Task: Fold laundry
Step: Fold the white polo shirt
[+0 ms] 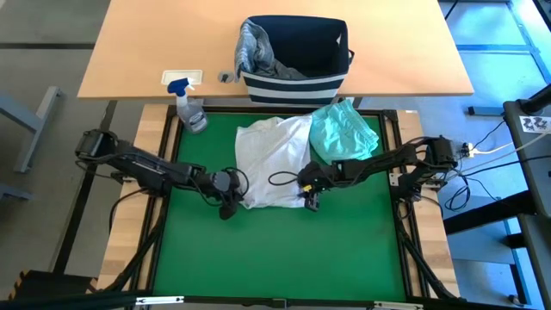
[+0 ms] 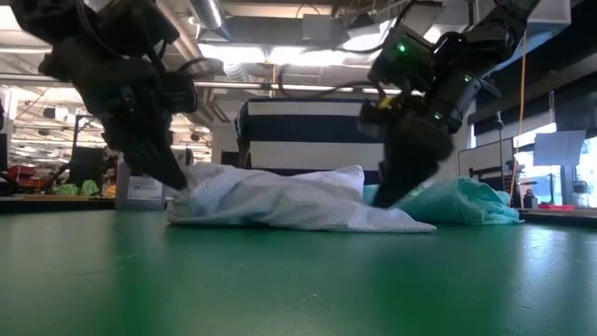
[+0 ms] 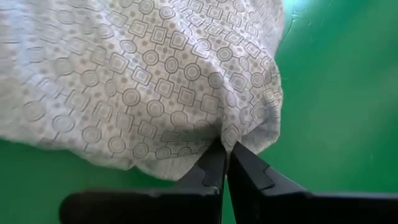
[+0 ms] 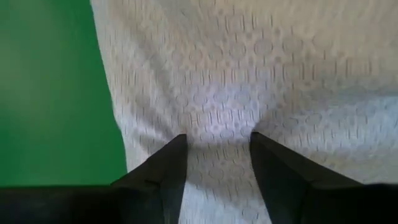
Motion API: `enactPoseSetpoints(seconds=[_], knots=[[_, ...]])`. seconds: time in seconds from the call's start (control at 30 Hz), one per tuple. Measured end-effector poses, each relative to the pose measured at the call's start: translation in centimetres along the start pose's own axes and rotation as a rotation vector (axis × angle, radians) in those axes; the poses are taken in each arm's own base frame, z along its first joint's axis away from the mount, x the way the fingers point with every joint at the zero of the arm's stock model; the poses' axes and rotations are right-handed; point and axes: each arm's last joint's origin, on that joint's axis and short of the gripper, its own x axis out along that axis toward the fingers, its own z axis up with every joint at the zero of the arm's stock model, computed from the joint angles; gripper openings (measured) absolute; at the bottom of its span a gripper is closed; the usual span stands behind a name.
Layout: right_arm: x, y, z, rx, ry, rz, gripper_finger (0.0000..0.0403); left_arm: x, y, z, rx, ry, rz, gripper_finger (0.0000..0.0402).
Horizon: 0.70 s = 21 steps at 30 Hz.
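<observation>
A white patterned garment (image 1: 275, 155) lies crumpled in the middle of the green mat (image 1: 275, 250). A mint-teal garment (image 1: 344, 129) lies bunched at its far right, touching it. A grey-blue garment (image 1: 252, 45) hangs over the left rim of the striped basket. My left gripper (image 1: 231, 203) is shut at the white garment's near left corner. My right gripper (image 1: 312, 200) stands open at the garment's near right corner, fingers (image 4: 177, 155) down on the cloth. My left gripper pinches the white garment's near left edge (image 3: 231, 138) between its two fingertips, slanting down from the table's left; one layer or several, I cannot tell. The cloth bunches at the pinch and rests on the mat. My right gripper's open fingertips (image 4: 264, 149) meet the cloth's near right part (image 4: 217, 134), slanting down from the right, with cloth between them. The cloth lies flat there.
The navy-and-white striped basket (image 1: 297, 60) stands on the wooden table beyond the mat. A spray bottle (image 1: 189, 108) stands at the mat's far left corner. Bare green mat (image 2: 298, 280) stretches near the garment.
</observation>
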Motion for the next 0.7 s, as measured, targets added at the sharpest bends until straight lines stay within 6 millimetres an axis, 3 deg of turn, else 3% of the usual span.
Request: enactPoseSetpoints(seconds=[0.27,0.4,0.53,0.7], knots=[[0.0,-0.2,-1.3,-0.041,0.142,-0.024,0.0130,-2.9,0.5,-1.0,0.004,0.216,0.073,0.0005],[0.0,-0.2,-1.2,-0.057,0.136,-0.023,0.0121,-3.1,0.7,-1.6,0.028,0.270,0.118,0.0004],[0.0,-0.3,-1.1,-0.055,0.119,-0.034,0.0120,-2.9,0.3,-1.0,0.025,0.202,0.081,0.0007],[0.0,-0.2,-1.1,-0.022,0.121,-0.014,0.0120,-2.9,0.1,-1.1,0.050,0.244,0.005,0.0037]])
